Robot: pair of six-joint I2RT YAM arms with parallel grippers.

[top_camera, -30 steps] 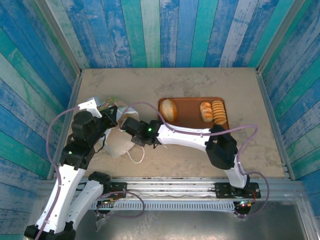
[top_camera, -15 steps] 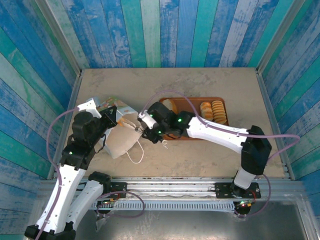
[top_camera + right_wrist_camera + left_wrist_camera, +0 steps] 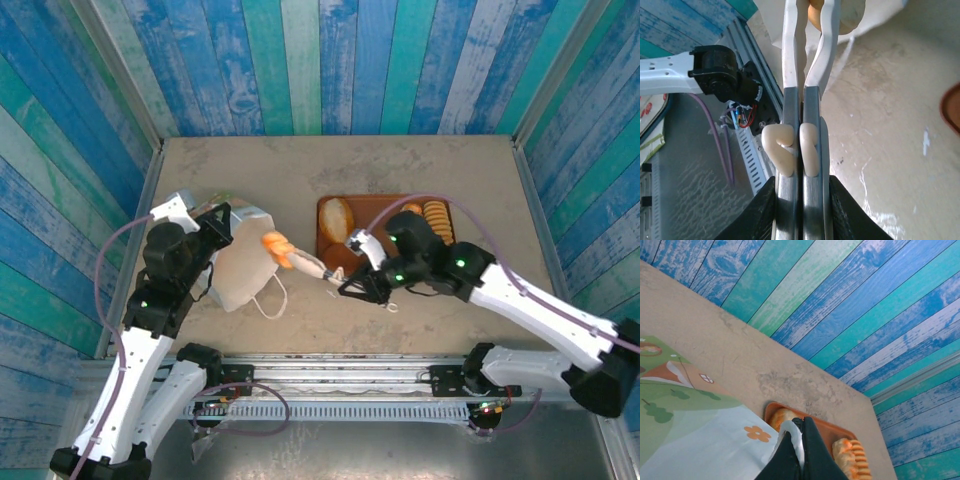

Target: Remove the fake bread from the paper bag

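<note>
Right tool clamps an orange croissant; left tool pinches the flower-printed paper bag.

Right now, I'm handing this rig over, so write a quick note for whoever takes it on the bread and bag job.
Left claw: shut on the paper bag edge, holding it.
Right claw: shut on white tongs, which grip an orange pastry at the bag's mouth.
Done: four bread pieces on the brown tray.
To do: set this pastry on the tray; the bag's inside is hidden, so check it for more.
</note>
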